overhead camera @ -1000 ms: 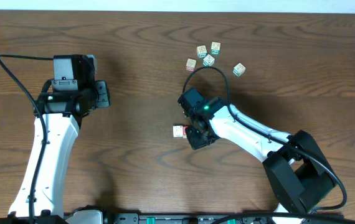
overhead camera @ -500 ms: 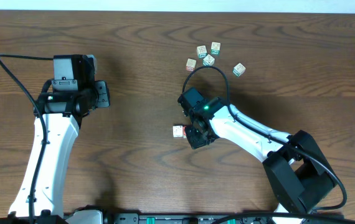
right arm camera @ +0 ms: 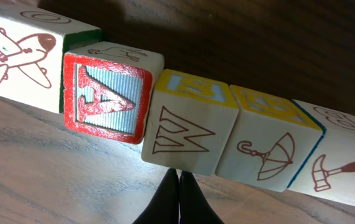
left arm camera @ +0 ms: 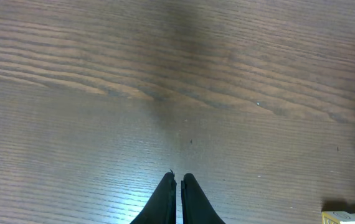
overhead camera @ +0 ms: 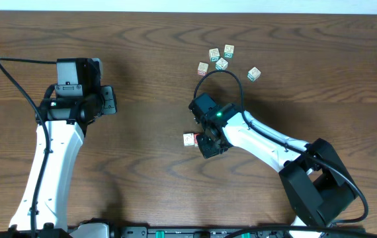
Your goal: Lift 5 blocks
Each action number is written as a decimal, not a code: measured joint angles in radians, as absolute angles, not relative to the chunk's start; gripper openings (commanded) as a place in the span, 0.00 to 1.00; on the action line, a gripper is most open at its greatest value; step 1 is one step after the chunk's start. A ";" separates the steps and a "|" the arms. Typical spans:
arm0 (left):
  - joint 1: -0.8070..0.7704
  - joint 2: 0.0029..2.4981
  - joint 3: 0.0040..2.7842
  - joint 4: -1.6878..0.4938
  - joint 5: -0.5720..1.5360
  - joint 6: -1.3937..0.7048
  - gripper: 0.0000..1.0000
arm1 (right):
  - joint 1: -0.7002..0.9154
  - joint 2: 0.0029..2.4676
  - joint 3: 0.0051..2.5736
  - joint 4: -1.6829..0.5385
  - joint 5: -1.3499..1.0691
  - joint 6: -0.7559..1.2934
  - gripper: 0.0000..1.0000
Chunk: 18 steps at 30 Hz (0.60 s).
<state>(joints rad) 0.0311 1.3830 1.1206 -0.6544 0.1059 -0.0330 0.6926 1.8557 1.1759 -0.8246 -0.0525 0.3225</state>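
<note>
at the left of the table [overhead camera: 142,39] the left claw [left arm camera: 178,180] is seen fully closed. its two fingers are pressed together with nothing between them, above bare wood grain and well apart from every block. near the middle of the overhead view one cream block [overhead camera: 190,139] and one red-framed block are shown on the table, just beside the right claw [right arm camera: 179,180], on the side toward the left arm. whether they touch the claw cannot be told there. in the right wrist view a row of five blocks [right arm camera: 196,106] is seen lying side against side on the wood: an aeroplane block [right arm camera: 15,53], a red-framed "a" block [right arm camera: 106,99], a "w" block [right arm camera: 187,134], an umbrella block [right arm camera: 268,152] and a hammer block [right arm camera: 339,171]. the right claw is closed on nothing, with its tips set just before the "w" block. further right, toward the far edge, five loose blocks [overhead camera: 221,63] are found, four close together and one a little to their right, well apart from both claws.
</note>
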 measured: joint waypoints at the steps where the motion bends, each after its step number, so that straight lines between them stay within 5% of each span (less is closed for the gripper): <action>1: 0.031 1.383 1.121 -0.654 0.106 -0.033 0.07 | 0.693 1.856 1.176 -0.824 -0.052 0.323 0.01; 18: 0.031 1.383 1.121 -0.654 0.128 -0.033 0.07 | 0.693 1.856 1.176 -0.807 -0.052 0.323 0.01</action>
